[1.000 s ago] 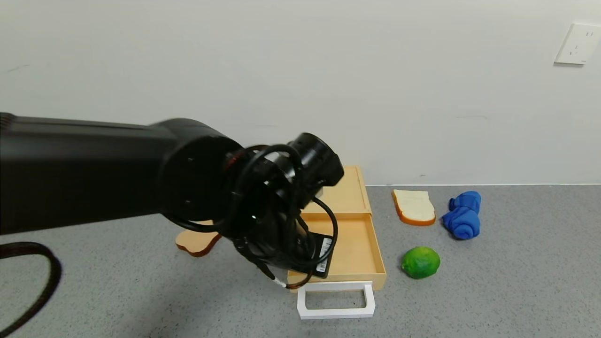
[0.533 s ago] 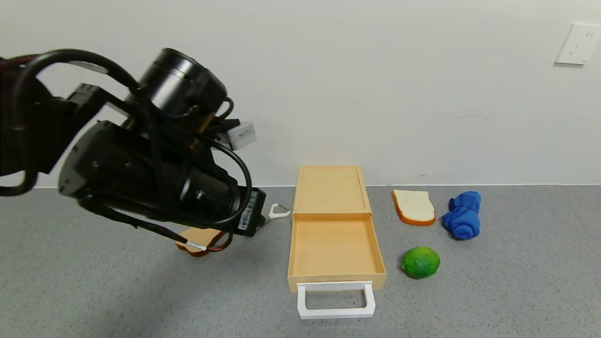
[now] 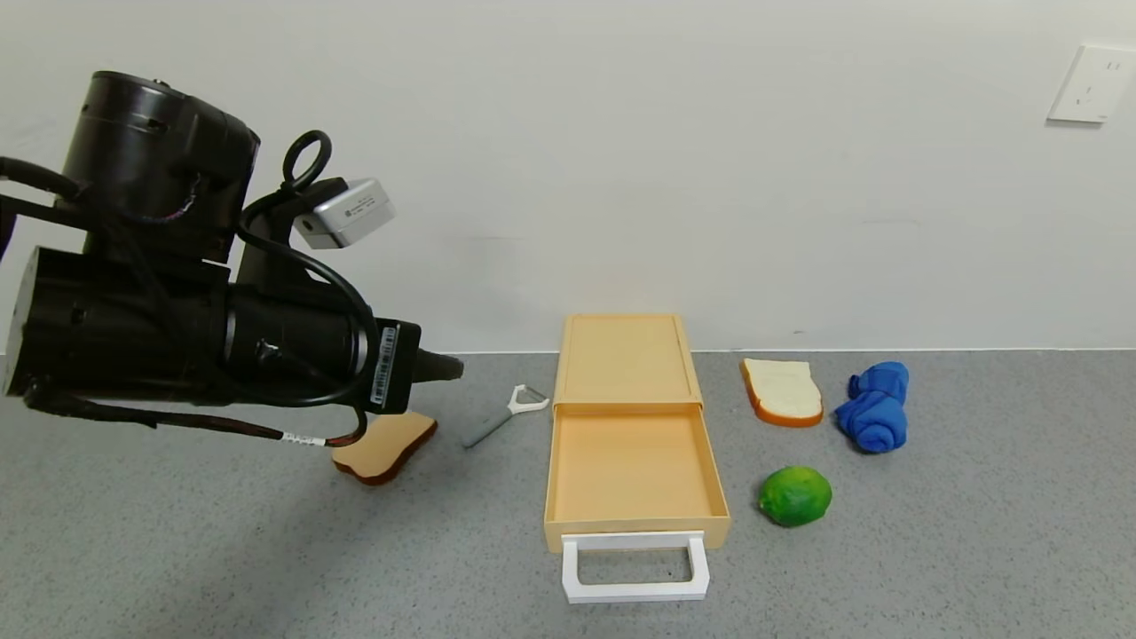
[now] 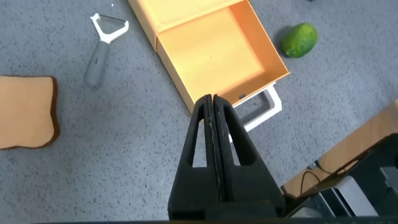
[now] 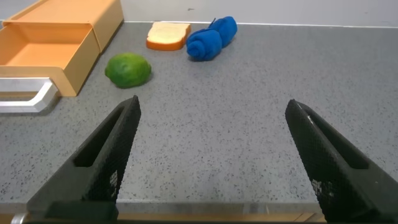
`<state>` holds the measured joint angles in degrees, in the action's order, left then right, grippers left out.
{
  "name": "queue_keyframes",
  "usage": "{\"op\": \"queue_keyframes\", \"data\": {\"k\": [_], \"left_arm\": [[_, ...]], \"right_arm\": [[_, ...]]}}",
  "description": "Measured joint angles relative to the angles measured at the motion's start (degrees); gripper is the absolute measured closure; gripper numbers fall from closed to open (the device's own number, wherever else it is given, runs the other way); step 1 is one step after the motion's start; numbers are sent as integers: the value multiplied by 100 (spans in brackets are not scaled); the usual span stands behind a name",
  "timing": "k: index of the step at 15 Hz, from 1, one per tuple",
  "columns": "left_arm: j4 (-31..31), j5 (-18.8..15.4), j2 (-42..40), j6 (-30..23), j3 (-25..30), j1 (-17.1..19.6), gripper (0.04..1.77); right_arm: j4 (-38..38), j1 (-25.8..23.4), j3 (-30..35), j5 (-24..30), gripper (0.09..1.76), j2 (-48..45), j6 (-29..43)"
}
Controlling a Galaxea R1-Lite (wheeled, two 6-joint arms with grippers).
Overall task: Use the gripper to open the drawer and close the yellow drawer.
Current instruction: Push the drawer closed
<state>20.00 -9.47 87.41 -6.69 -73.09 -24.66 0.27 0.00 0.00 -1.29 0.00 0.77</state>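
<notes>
Left arm [image 3: 177,328]: black cylindrical housings, looping black cables, white barcode label, silver camera box. Left gripper [image 4: 213,146] fingers black, triangular cut-outs.

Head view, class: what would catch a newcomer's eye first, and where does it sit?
The big black left arm, its shut claw raised at the left. Then the yellow drawer, pulled open in the middle of the grey table, white handle nearest the robot. A green lime lies right of the drawer.

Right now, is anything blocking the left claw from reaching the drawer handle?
Nothing visible does. The left claw, shut, hovers left of the open drawer; the white handle sits clear, with the lime off to its side.
</notes>
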Motion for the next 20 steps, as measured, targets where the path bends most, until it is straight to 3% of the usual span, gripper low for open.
{"op": "queue_keyframes", "data": {"k": [16, 20], "left_arm": [[-28, 46, -48, -35, 173, 22, 170], [-49, 193, 22, -502, 160, -205, 170]], "right_arm": [[0, 0, 0, -2, 14, 0, 2], [0, 0, 0, -2, 14, 0, 2]]}}
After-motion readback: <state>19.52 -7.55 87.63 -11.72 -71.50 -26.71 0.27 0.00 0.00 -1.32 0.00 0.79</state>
